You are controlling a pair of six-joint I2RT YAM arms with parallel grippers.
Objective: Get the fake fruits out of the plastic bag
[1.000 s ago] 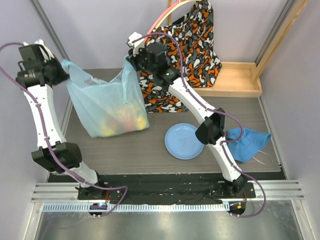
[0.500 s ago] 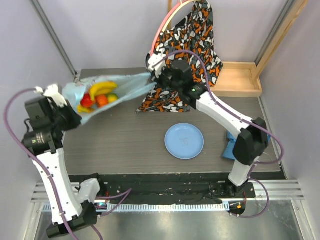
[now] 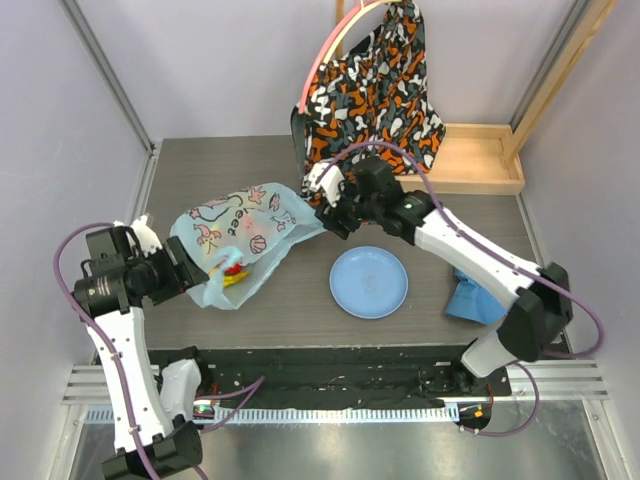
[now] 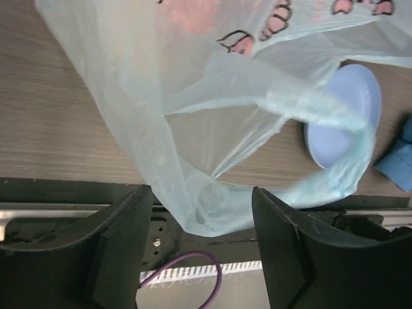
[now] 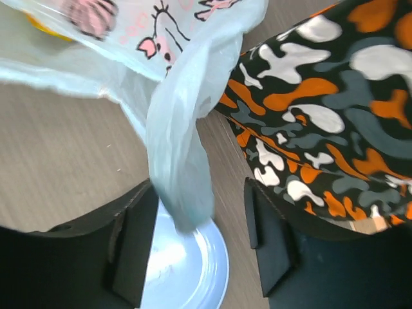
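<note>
The plastic bag (image 3: 243,232) lies slumped on the table, thin light-blue film with pink prints. Fake fruits (image 3: 232,272) show as a yellow and red patch through its near end; a yellow bit (image 5: 37,23) shows in the right wrist view. My left gripper (image 3: 183,275) is at the bag's near-left end, open, with loose bag film (image 4: 193,206) hanging between its fingers (image 4: 122,248). At the bag's far-right end my right gripper (image 3: 325,200) is open too, and a twisted bag handle (image 5: 180,161) droops between its fingers (image 5: 265,241), unclamped.
A round pale-blue plate (image 3: 368,282) lies right of the bag, under the right arm. A blue cloth (image 3: 478,300) sits further right. A patterned fabric bag (image 3: 370,85) stands at the back, a wooden tray (image 3: 470,165) beside it. The table's near edge runs just below the left gripper.
The bag was stretched in the air between both shut grippers. Both have opened and come lower and nearer, and the bag has dropped onto the table with the fruits inside.
</note>
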